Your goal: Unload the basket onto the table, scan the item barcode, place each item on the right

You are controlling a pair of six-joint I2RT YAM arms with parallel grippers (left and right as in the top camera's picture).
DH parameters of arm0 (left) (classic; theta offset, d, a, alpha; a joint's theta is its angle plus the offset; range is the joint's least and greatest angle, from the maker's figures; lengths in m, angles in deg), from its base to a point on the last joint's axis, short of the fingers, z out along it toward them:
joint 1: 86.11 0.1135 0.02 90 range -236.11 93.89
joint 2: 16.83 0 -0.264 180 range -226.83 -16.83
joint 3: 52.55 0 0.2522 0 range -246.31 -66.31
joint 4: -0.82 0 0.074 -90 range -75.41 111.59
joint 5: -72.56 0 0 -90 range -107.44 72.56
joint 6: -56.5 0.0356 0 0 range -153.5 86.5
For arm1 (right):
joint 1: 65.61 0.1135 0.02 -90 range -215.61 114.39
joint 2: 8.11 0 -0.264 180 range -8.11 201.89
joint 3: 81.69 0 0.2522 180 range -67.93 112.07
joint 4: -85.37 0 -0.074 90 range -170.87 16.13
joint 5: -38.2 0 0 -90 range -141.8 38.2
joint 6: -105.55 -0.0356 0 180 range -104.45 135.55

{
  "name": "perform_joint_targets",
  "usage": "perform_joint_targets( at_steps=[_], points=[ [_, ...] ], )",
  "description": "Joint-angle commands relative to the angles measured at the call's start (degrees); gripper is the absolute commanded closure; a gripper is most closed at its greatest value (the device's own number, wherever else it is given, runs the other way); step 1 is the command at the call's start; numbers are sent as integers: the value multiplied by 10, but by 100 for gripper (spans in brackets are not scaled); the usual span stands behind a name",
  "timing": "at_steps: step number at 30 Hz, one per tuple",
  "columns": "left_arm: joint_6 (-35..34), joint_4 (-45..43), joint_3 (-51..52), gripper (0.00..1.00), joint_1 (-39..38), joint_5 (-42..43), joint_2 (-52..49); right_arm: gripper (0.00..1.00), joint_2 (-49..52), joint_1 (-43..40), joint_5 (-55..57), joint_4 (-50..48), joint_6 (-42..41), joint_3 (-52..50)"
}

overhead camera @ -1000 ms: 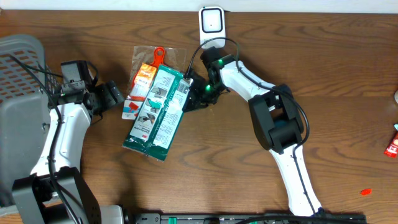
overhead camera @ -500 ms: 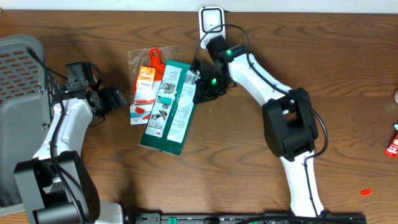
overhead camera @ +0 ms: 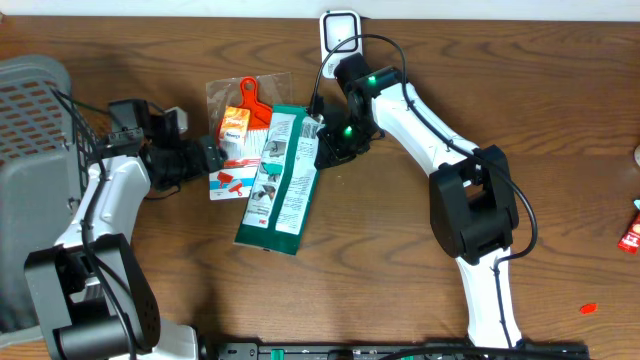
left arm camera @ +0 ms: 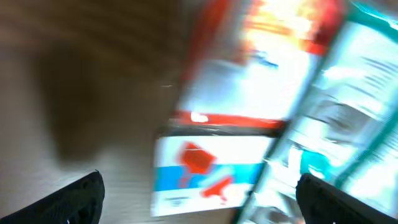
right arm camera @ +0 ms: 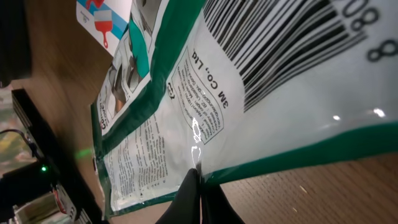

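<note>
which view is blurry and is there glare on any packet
Left wrist: blurred all over, the red-and-white plastic packet smeared, print unreadable; right wrist: sharp, barcode crisp on the green-edged white plastic packet, one small glare streak on its film; overhead: sharp, evenly lit.

The desk [overhead camera: 560,100] carries two flat packets: one green packet [overhead camera: 283,182] and one orange packet [overhead camera: 232,140] just left of it. Around the green packet there is also one white scanner [overhead camera: 340,33] beyond it, one grey basket [overhead camera: 30,150] far to its left, and two red things well to its right, a red pack [overhead camera: 630,228] and a small red scrap [overhead camera: 588,308]. Of two robot arms, one left arm reaches toward the green packet and one right arm [overhead camera: 425,125] holds it.
</note>
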Motion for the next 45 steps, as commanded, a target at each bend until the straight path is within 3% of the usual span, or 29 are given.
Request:
perform_joint_targets(
  at_steps=[1, 11, 28, 45],
  points=[
    [60, -1, 1, 2, 4, 120, -21, 99, -14, -3, -2, 0, 26, -2],
    [57, 20, 1, 2, 4, 341, -126, 99, -15, -15, -5, 1, 34, -2],
    [58, 52, 1, 2, 1, 344, -166, 99, -16, -30, -65, 35, 57, 21],
    [60, 52, 1, 2, -76, 343, -167, 99, -16, -27, -62, 73, 57, 93]
  ],
)
